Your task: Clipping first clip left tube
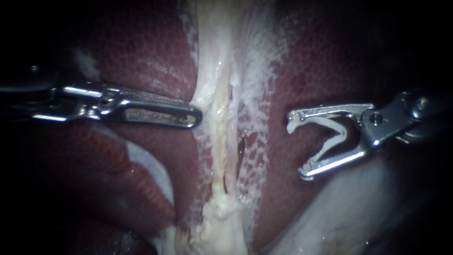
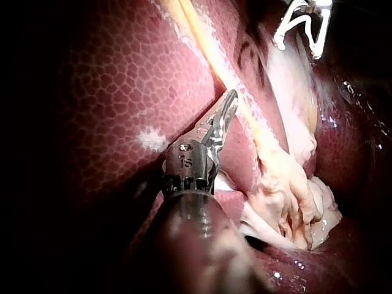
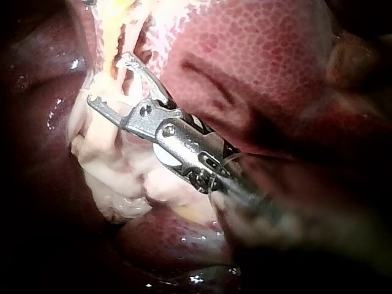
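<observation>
A pale band of tissue (image 1: 222,56) runs down the middle of the liver (image 1: 311,61). In it lies a yellowish tube (image 1: 218,134), with a dark slit (image 1: 240,151) just to its right. My left instrument (image 1: 196,118) has its jaws shut, tip against the band's left edge; in the left wrist view its tip (image 2: 229,97) lies beside the same tube (image 2: 248,113). My right instrument (image 1: 297,145) stands apart to the right of the band, its jaws wide and holding an open white clip (image 1: 337,134). In the right wrist view the clip (image 3: 139,72) points at the tubes.
Dark red liver (image 1: 141,52) flanks the band on both sides. A lumpy pale mass of tissue (image 1: 222,222) sits at the band's lower end. A smooth pale surface (image 1: 339,212) lies below my right instrument. A white strip (image 1: 151,165) crosses the liver lower left.
</observation>
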You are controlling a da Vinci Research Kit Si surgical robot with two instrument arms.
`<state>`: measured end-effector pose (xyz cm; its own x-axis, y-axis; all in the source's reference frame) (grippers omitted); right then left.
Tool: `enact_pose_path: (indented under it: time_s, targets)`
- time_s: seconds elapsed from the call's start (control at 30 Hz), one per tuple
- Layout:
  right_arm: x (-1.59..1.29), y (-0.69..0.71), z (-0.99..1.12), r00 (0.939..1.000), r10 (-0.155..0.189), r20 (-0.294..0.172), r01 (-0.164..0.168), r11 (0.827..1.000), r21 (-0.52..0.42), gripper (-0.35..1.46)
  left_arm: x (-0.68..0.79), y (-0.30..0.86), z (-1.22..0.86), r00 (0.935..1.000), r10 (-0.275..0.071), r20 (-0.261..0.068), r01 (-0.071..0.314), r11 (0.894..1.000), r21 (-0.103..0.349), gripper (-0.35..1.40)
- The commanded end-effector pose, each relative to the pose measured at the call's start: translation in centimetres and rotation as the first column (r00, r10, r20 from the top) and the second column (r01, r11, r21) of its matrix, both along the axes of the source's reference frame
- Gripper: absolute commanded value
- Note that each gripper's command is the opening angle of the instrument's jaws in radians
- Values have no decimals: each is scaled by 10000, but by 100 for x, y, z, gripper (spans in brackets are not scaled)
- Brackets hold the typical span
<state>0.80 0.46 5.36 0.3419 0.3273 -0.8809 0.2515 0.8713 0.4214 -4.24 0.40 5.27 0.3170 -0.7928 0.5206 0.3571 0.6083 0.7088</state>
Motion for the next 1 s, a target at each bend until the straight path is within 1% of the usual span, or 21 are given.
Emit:
enact_pose_path:
  time_s: [0.03,0.17,0.27,0.4,0.53,0.8,0.9,1.0]
  targets:
    - [3,-3,3,10000,35,83,-36,9999,167,60,3,0,-5,10000,-34,87,34,10000,0,-30]
    - [12,-13,11,9994,163,312,-184,9975,678,60,10,2,-18,9998,-123,142,123,9999,1,-30]
    - [21,-21,17,9994,99,327,-125,9966,815,60,13,2,-28,9996,-190,209,190,9998,2,-30]
    - [32,-31,26,9993,42,364,-78,9951,985,60,13,-1,-38,9995,-203,239,203,9998,8,-30]
    - [48,-42,37,9995,-103,297,71,9943,1068,60,11,-4,-47,9994,-217,267,217,9998,8,-30]
    - [88,-76,70,9984,-484,283,442,9899,1344,60,10,-7,-60,9992,-245,324,245,9997,16,-30]
    - [100,-85,82,9977,-628,269,585,9884,1402,60,10,-8,-64,9990,-259,352,258,9997,16,-30]
    - [108,-90,92,9970,-739,239,700,9879,1387,60,10,-9,-67,9989,-274,378,274,9996,14,-30]
